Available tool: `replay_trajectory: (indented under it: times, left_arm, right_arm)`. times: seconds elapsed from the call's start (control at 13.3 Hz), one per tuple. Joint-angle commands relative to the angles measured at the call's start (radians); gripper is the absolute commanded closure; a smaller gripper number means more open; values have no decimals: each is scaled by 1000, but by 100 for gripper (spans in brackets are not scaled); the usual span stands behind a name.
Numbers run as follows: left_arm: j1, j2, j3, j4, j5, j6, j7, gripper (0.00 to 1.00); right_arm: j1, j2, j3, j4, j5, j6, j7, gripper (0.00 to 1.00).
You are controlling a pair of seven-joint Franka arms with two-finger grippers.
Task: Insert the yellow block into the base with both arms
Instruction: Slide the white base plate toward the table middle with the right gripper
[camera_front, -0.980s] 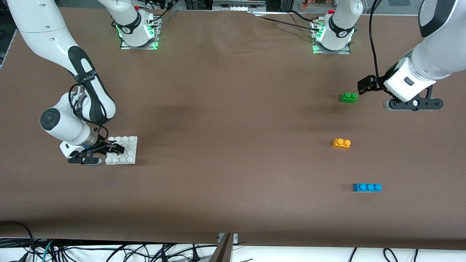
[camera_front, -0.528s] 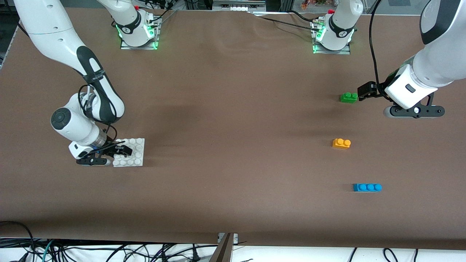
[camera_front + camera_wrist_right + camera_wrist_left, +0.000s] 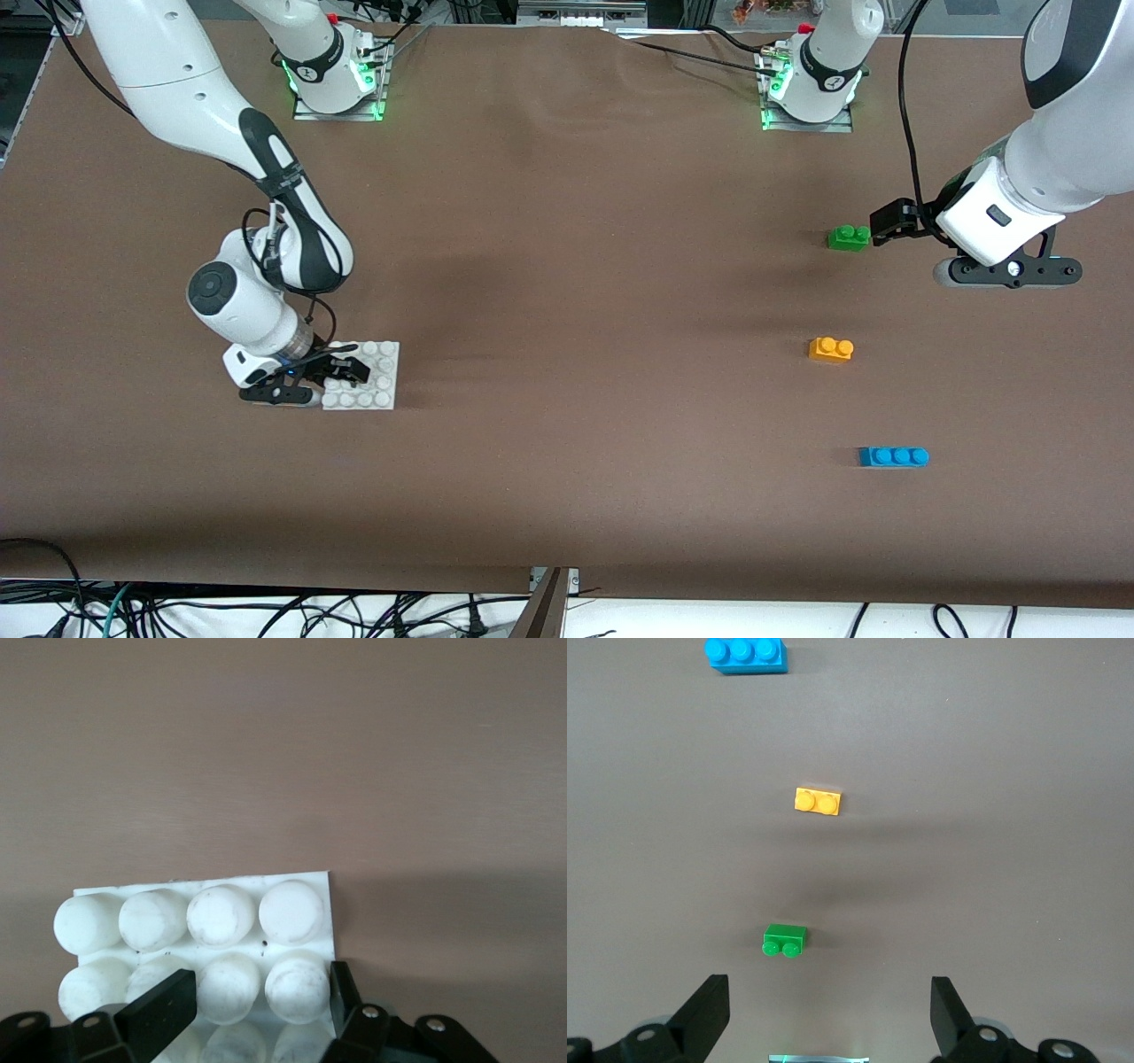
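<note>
Two grippers stood at separate ends of the table, and the pick-up turned on the one nearer the bricks. The left gripper hung with its fingers spread wide and empty over the table at the left arm's end, just beside the green brick. In the left wrist view the two black fingertips framed bare table, with the green brick between their lines and the yellow block straight ahead of it. The yellow block lay flat on the table, studs up, nearer the front camera than the green brick and farther from it than the blue brick, apart from both. Its long axis ran along the table's length, in the wrist view roughly parallel to the line between the two fingers, so the wrist would probably need a turn to close across the short sides.

The right gripper was at the right arm's end, its fingers clamped on the base; the right wrist view showed the pads pinching two studs near the plate's edge. The base was well apart from the yellow block, so the left arm was plainly the nearer one for the pick.
</note>
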Motion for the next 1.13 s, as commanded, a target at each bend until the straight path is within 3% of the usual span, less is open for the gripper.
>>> replay_trajectory:
  times: [0.0, 0.75, 1.06]
  left_arm:
    - [2, 3, -14, 24, -23, -23, 5, 0]
    - [2, 3, -16, 25, -24, -19, 5, 0]
    - [2, 1, -16, 25, -24, -19, 5, 0]
  right_arm:
    - [42, 80, 2, 60, 14, 8, 34, 31]
    - [255, 129, -40, 143, 16, 4, 60, 31]
    - [335, 141, -50, 172, 17, 2, 205, 31]
